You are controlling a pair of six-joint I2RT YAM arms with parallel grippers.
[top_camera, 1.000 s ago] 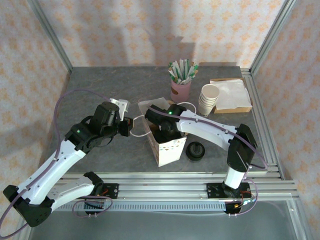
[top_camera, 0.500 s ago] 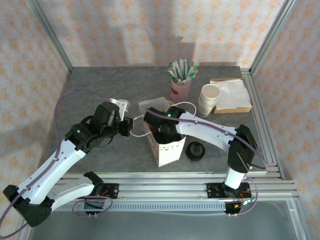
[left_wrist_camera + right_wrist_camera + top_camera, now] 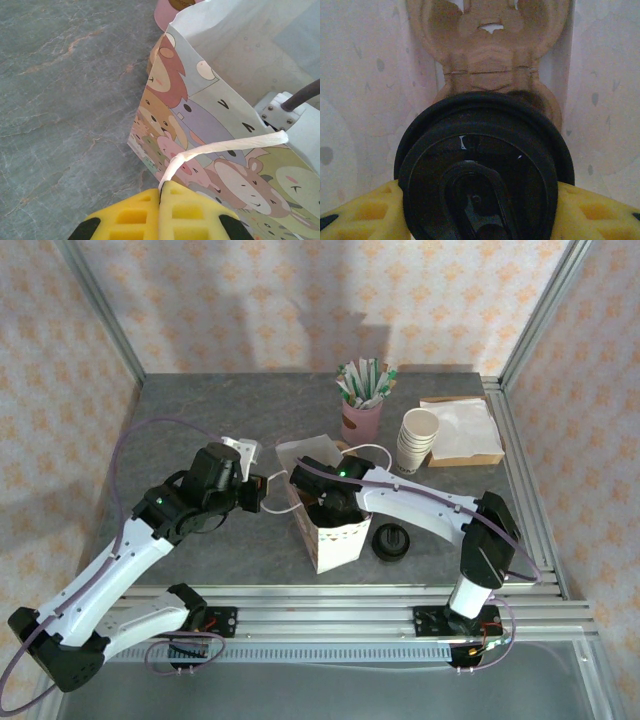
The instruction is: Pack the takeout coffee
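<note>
A cartoon-animal paper bag (image 3: pixel 338 536) (image 3: pixel 200 125) stands open at the table's middle. My left gripper (image 3: pixel 260 496) (image 3: pixel 161 192) is shut on the bag's white twisted-paper handle (image 3: pixel 220 146) and holds it out to the left. My right gripper (image 3: pixel 328 502) (image 3: pixel 480 205) reaches down inside the bag. Its yellow fingers (image 3: pixel 362 212) are shut on the sides of the takeout coffee (image 3: pixel 480 165), which I see from above as a round black lid. Below the cup, on the bag's floor, lies a brown cardboard cup carrier (image 3: pixel 487 50).
A loose black lid (image 3: pixel 391 541) lies on the table right of the bag. Behind it are a stack of cream cups (image 3: pixel 418 440), a pink cup of wrapped sticks (image 3: pixel 362 405) and napkins on a brown tray (image 3: pixel 462 428). Metal rails (image 3: pixel 520 480) border the right side.
My right wrist has shifted slightly left and lower into the bag with the cup. The left arm has kept its hold on the handle without moving.
</note>
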